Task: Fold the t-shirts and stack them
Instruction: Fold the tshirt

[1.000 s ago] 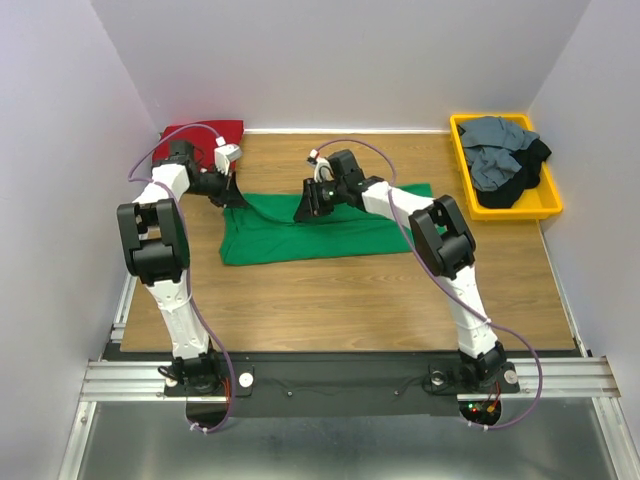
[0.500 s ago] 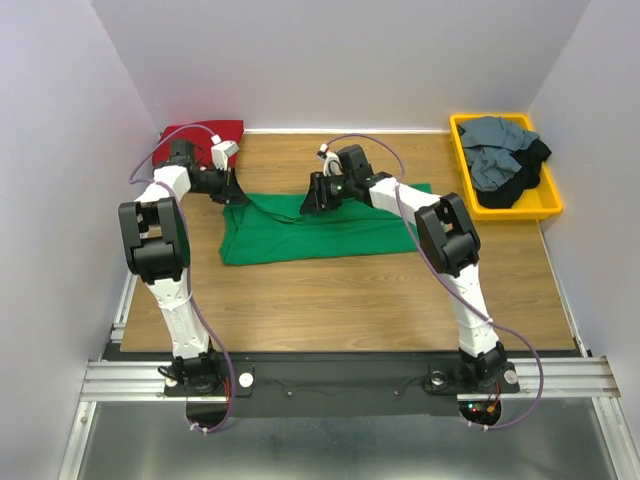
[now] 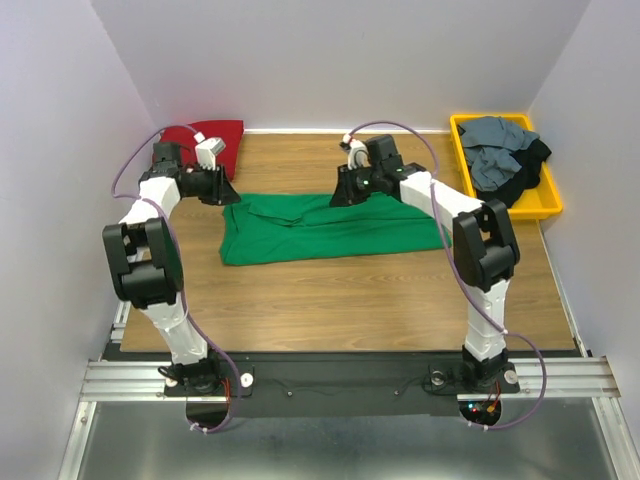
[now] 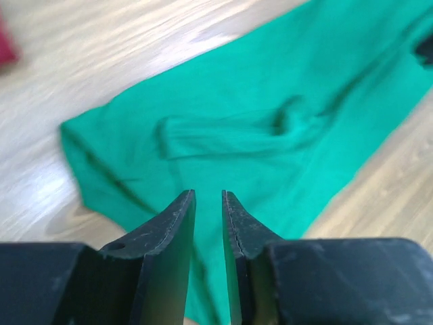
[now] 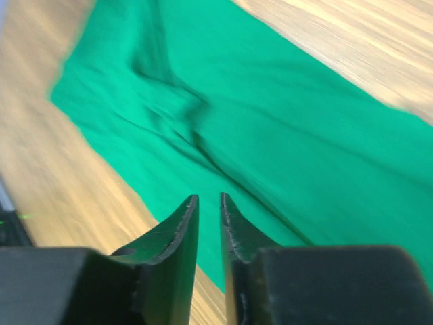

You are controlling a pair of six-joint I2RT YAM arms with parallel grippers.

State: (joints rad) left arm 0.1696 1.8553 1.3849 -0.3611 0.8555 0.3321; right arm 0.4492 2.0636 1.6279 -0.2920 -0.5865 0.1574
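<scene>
Nearest the arm bases: bare wood of the table point(image 3: 350, 290), nothing on it.

Mid-table: green t-shirt point(image 3: 320, 228) lies flat as a long band, folded lengthwise, long side running left to right. A rucked ridge runs across its middle; the near edge is fairly straight.

Along the band's far edge: left gripper point(image 4: 206, 196) hangs just above the cloth by its left end, jaws a narrow slit apart, nothing between them. Right gripper point(image 5: 208, 198) is over the far edge near the middle, jaws likewise only slightly parted and empty. Both wrist views are blurred.

Judgement: lengthwise fold of the green shirt looks done, crosswise fold not yet. The next move calls for smoothing the ridge, then a fresh pinch on one short end, both layers caught, and carrying it over the other end.

Far left corner: dark red t-shirt point(image 3: 210, 133), apparently folded, likely the start of the stack.

Far right: yellow tray point(image 3: 515, 213) holding crumpled grey t-shirts point(image 3: 490, 155) and a black t-shirt point(image 3: 505, 190), not yet folded.

Writing, brands, labels: none readable anywhere.
</scene>
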